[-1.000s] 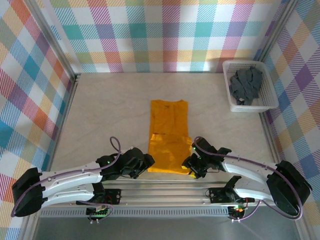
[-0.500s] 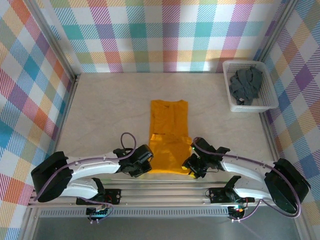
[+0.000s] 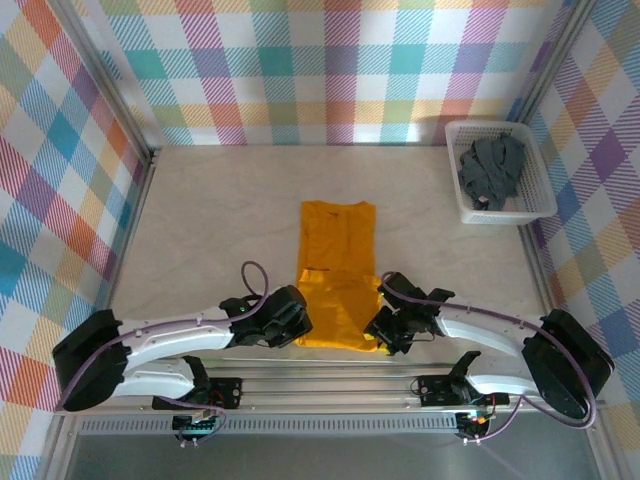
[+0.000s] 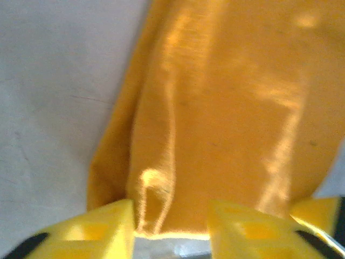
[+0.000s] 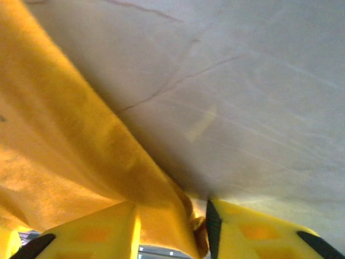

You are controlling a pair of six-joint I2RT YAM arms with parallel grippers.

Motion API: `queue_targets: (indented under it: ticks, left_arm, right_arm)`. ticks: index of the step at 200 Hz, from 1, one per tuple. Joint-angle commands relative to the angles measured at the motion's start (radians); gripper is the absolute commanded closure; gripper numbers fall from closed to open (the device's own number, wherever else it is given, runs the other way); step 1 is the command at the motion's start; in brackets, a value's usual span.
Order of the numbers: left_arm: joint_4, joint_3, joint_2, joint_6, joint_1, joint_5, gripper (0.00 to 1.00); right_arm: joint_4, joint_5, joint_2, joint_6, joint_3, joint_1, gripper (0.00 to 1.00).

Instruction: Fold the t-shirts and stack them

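Orange-yellow t-shirt (image 3: 338,262) should handle limp and light: pinch its lower hem corners, where your half-spread jaws straddle cloth, grip unclear.

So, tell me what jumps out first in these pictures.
An orange-yellow t-shirt lies folded into a long strip mid-table, with the left claw and right claw straddling its near corners. A grey t-shirt sits crumpled in the white basket at the far right.
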Motion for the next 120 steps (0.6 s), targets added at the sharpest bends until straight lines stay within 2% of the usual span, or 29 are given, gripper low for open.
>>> queue_targets:
  ticks: [1, 23, 69, 86, 104, 120]
  left_arm:
    - [-0.110, 0.043, -0.025, 0.000, -0.006, -0.033, 0.48]
    - [-0.199, 0.071, 0.033, 0.029, -0.006, -0.026, 0.48]
    - [-0.107, 0.085, 0.175, 0.059, -0.010, 0.002, 0.49]
    - [-0.097, 0.104, 0.229, 0.066, -0.017, -0.004, 0.59]
    - [-0.070, 0.107, 0.266, 0.061, -0.024, -0.009, 0.80]
    - [-0.050, 0.094, 0.265, 0.043, -0.033, -0.021, 0.94]
  right_arm:
    - [-0.019, 0.034, -0.034, 0.000, 0.024, 0.014, 0.56]
    - [-0.053, 0.040, -0.065, 0.012, 0.024, 0.029, 0.55]
    - [-0.063, 0.048, -0.102, 0.050, 0.009, 0.048, 0.52]
    - [-0.059, 0.046, -0.094, 0.056, 0.015, 0.050, 0.51]
    - [-0.057, 0.049, -0.078, 0.057, 0.021, 0.053, 0.51]
    - [-0.041, 0.043, -0.058, 0.059, 0.020, 0.053, 0.50]
